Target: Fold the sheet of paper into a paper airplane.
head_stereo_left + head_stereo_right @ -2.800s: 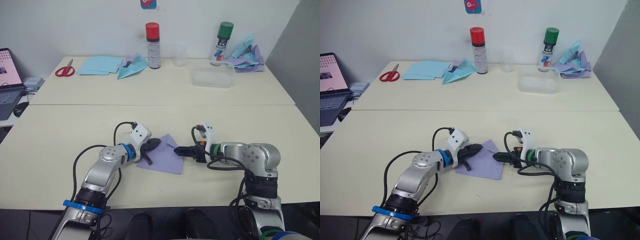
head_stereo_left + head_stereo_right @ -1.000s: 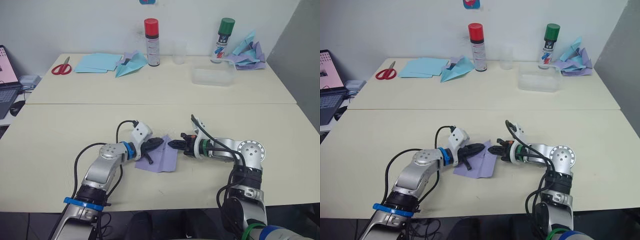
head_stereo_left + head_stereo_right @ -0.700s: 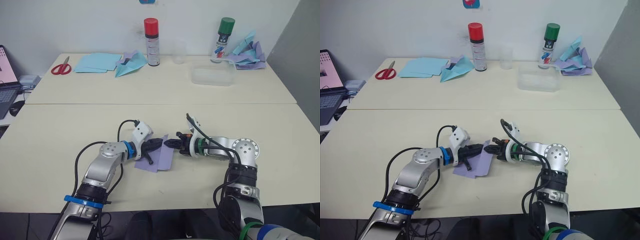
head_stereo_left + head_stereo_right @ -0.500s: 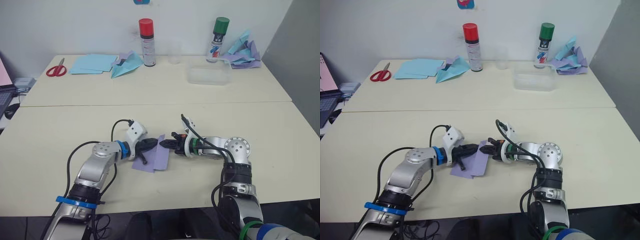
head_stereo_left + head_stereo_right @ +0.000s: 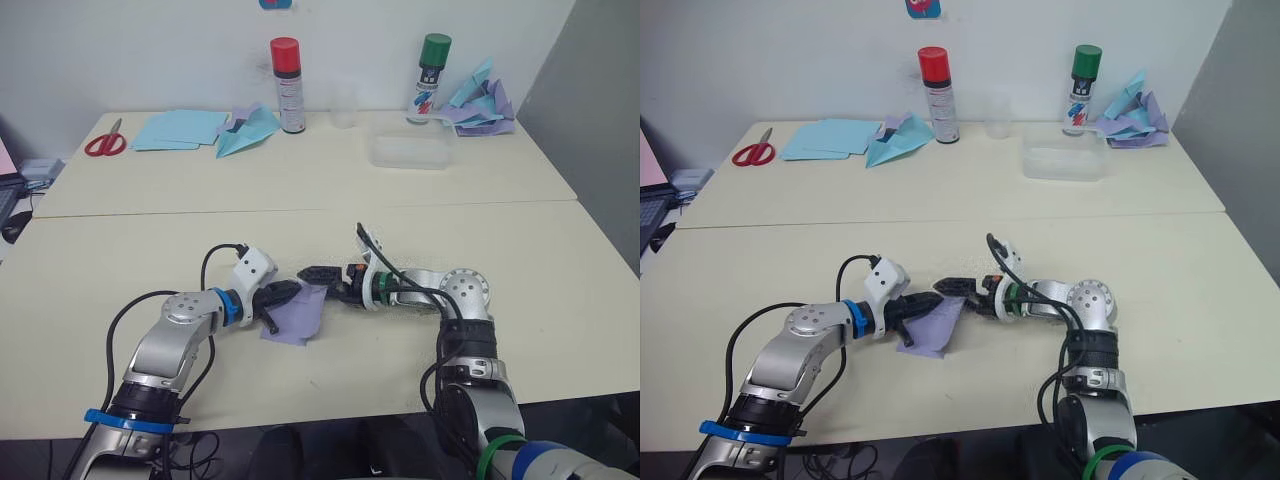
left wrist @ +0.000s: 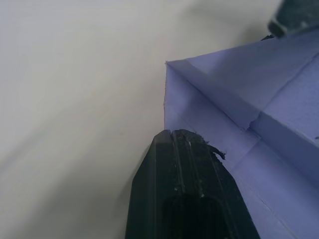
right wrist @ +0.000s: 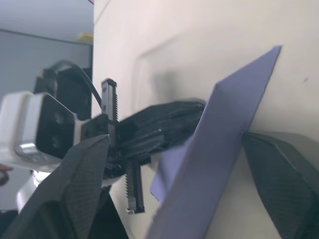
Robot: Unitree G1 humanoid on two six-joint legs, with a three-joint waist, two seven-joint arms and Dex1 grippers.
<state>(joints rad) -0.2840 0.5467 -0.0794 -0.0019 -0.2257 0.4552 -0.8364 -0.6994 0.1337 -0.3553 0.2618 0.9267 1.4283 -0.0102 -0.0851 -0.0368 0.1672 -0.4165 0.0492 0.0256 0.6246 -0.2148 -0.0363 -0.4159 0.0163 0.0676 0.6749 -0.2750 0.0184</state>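
On the near table [image 5: 90,300], the sheet of paper [image 5: 296,314] lies partly folded between the two arms, one flap lifted. The left gripper [image 5: 288,291] presses on its left part with fingers together, holding nothing. The right gripper [image 5: 316,274] is spread, with the raised flap standing between its fingers [image 7: 279,174]. At the back stand a red-capped spray can [image 5: 286,86] and a green-capped spray can [image 5: 430,79]; their labels are too small to read. A clear plastic box [image 5: 408,152] sits near them, contents not discernible. Compared with half a second ago, the right gripper has reached further left over the sheet, and the paper looks more doubled over.
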